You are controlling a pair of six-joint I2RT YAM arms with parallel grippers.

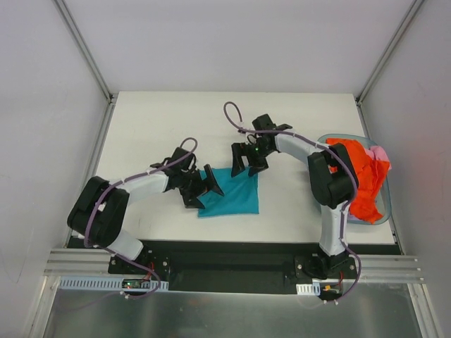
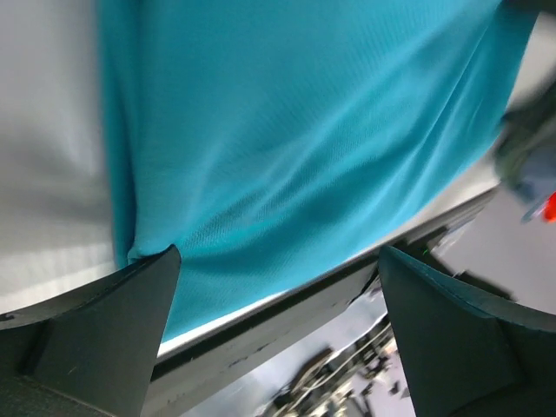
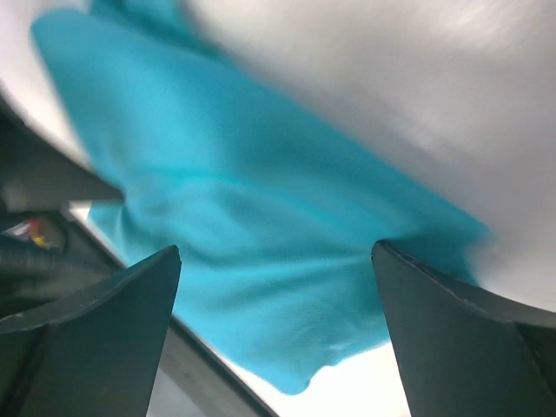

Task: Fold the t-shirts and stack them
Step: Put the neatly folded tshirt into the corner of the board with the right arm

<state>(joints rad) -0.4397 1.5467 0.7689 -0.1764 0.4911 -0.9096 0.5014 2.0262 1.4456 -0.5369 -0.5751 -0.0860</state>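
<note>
A teal t-shirt (image 1: pixel 232 193) lies folded into a rough square near the table's front middle. It fills the left wrist view (image 2: pixel 287 130) and the right wrist view (image 3: pixel 261 234). My left gripper (image 1: pixel 203 187) is open over the shirt's left edge and holds nothing. My right gripper (image 1: pixel 246 160) is open just above the shirt's far edge and holds nothing. An orange shirt (image 1: pixel 363 176) and a pink one (image 1: pixel 380 153) lie heaped in a basket at the right.
The basket (image 1: pixel 330 139) stands at the table's right edge, beside my right arm. The white table (image 1: pixel 169 123) stretches behind the shirt. The table's front edge (image 2: pixel 287 308) runs close below the shirt.
</note>
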